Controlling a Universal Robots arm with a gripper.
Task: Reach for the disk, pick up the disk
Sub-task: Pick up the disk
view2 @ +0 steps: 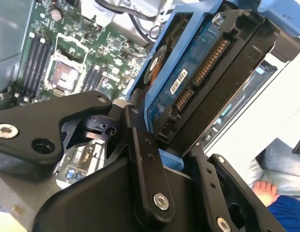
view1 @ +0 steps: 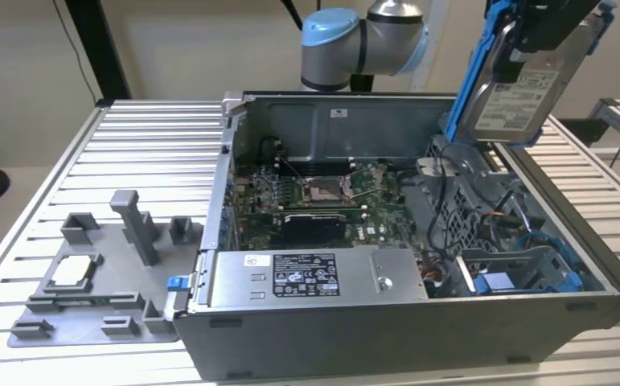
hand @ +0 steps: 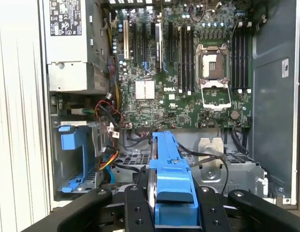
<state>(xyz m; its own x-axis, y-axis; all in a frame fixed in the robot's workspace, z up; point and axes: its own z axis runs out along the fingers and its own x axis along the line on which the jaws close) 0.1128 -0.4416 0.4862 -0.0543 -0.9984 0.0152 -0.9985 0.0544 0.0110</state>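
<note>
While clamped on the disk [view1: 524, 80], the gripper [view1: 551, 32] holds it tilted, well above the open computer case [view1: 396, 330]. Its blue rail [hand: 169, 174] faces the motherboard [hand: 188, 82].

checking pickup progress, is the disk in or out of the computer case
Out. The disk hangs in the gripper above the open case, clear of its bays.
</note>
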